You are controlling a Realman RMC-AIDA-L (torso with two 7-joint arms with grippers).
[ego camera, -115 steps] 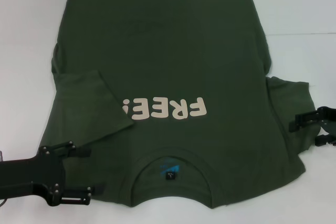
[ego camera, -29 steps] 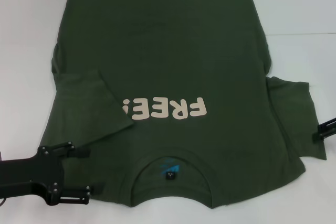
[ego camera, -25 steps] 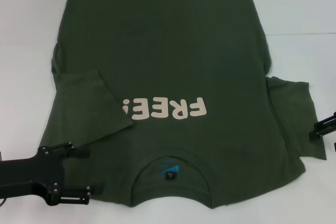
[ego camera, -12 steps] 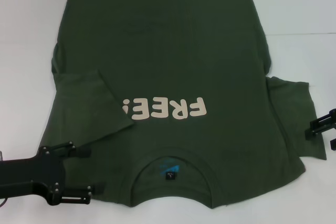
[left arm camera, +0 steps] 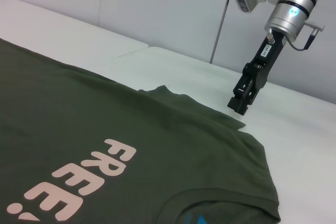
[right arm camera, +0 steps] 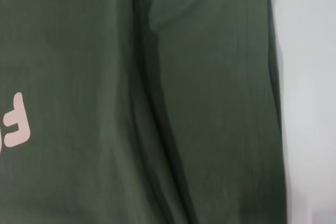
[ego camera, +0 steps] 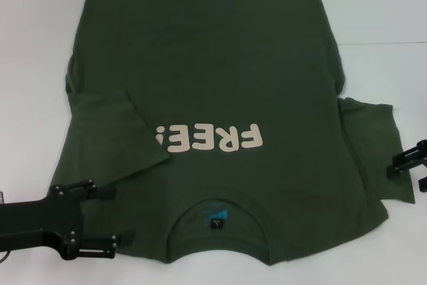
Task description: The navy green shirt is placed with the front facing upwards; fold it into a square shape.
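Observation:
The navy green shirt (ego camera: 207,65) lies flat on the white table, front up, its collar (ego camera: 217,215) nearest me and the cream "FREE!" print (ego camera: 210,139) upside down. Its left sleeve (ego camera: 113,138) is folded in over the body; the right sleeve (ego camera: 373,145) lies spread outward. My left gripper (ego camera: 115,219) is open, low beside the shirt's left shoulder, its fingers above the cloth. My right gripper (ego camera: 407,175) is open at the outer hem of the right sleeve and holds nothing. The left wrist view shows the right gripper (left arm camera: 239,107) pointing down just above that sleeve's corner. The right wrist view looks down on the sleeve (right arm camera: 220,103).
The white table (ego camera: 380,5) shows bare around the shirt, with a seam line (ego camera: 383,43) at the right. A pale wall (left arm camera: 157,9) rises behind the table in the left wrist view.
The right gripper, earlier over the right sleeve, drew back to the right edge of view and has since crept left toward the sleeve hem. Left arm is unmoved; the right sleeve's lower corner has spread outward.

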